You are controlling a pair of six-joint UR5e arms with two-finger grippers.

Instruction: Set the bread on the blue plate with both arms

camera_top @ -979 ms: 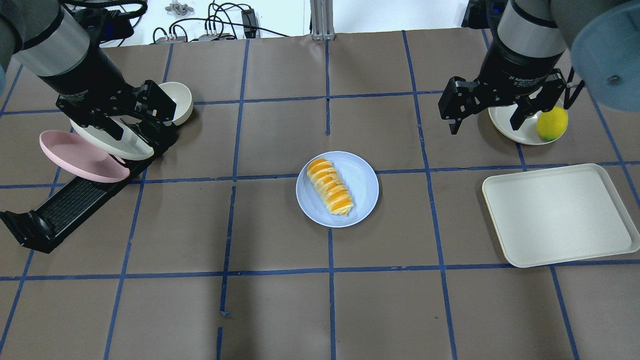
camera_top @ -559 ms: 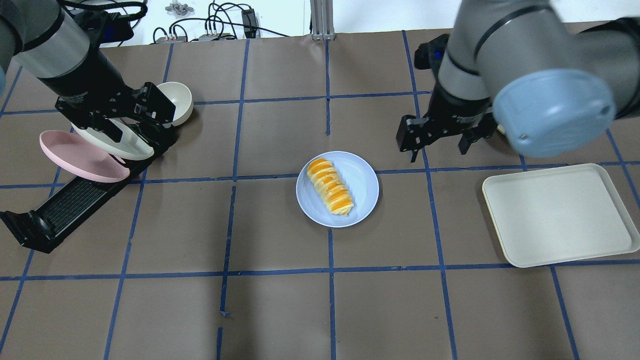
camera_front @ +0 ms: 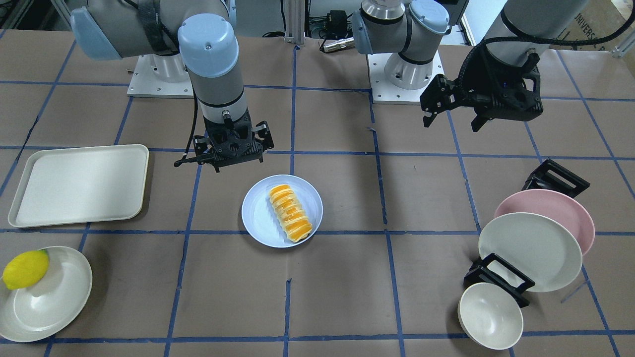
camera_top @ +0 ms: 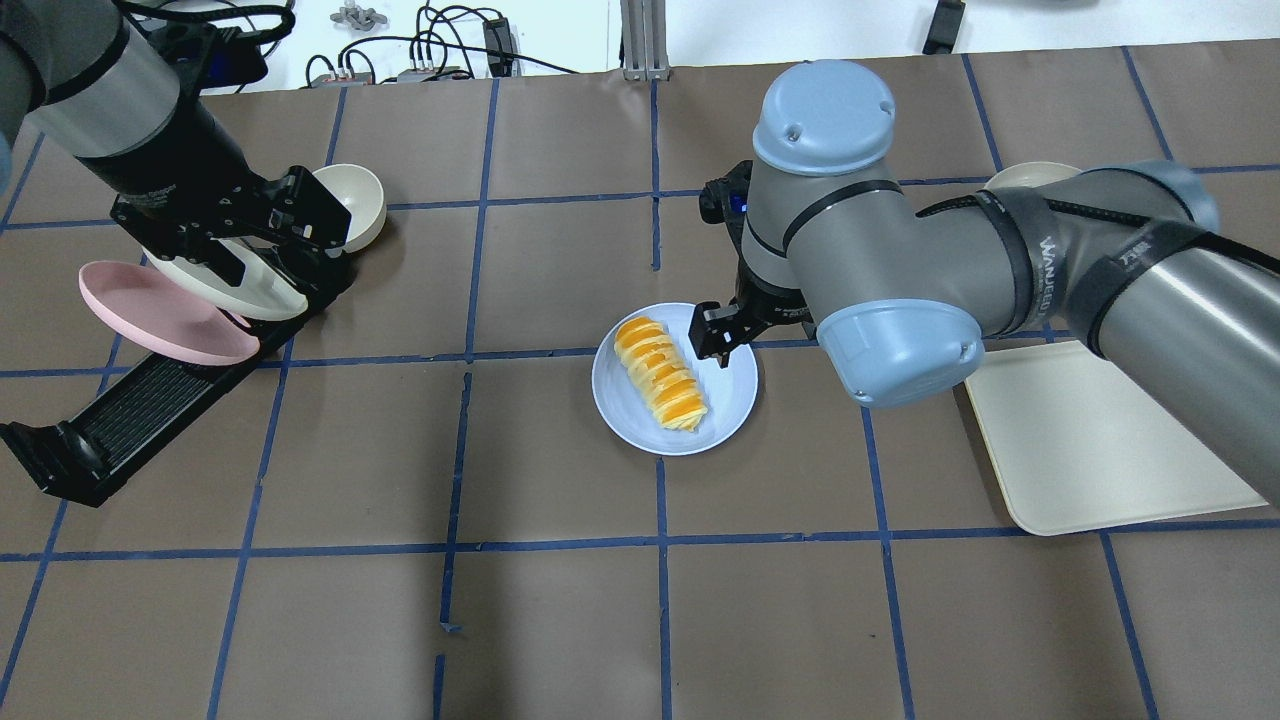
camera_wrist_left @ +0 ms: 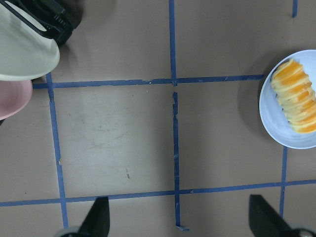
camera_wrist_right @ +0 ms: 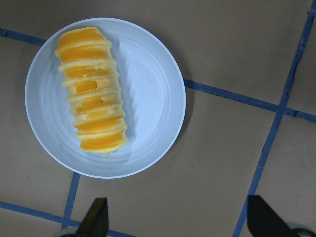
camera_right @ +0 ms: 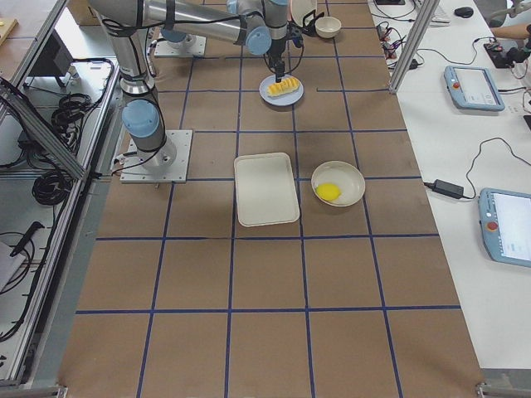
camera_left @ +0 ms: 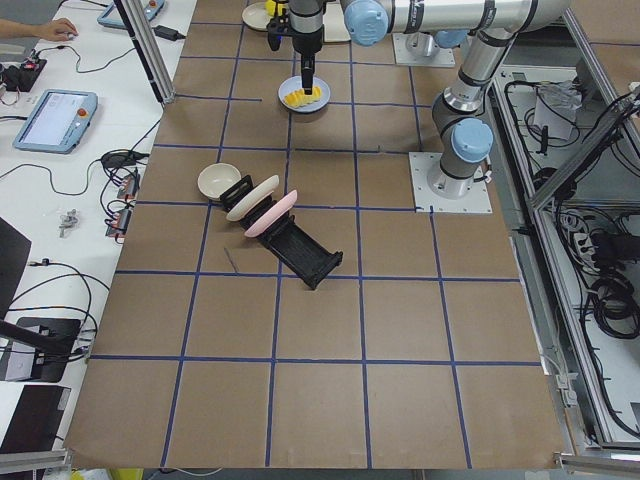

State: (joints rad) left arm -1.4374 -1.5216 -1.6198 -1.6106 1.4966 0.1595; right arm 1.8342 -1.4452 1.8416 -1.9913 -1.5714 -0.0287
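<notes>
My right gripper (camera_left: 305,76) hangs pointing straight down over the blue plate (camera_left: 305,111), its tip well above the bread (camera_left: 303,97) that lies on that plate. Its jaws stand wide open. Well apart from the blue plate, toward the camera, a black rack (camera_left: 305,255) holds a cream plate (camera_left: 250,199) and a pink plate (camera_left: 272,212) leaning side by side, with a cream bowl (camera_left: 216,180) just beside them. My left arm (camera_left: 462,150) rises from its base nearer the camera than the blue plate, toward the view's right.
</notes>
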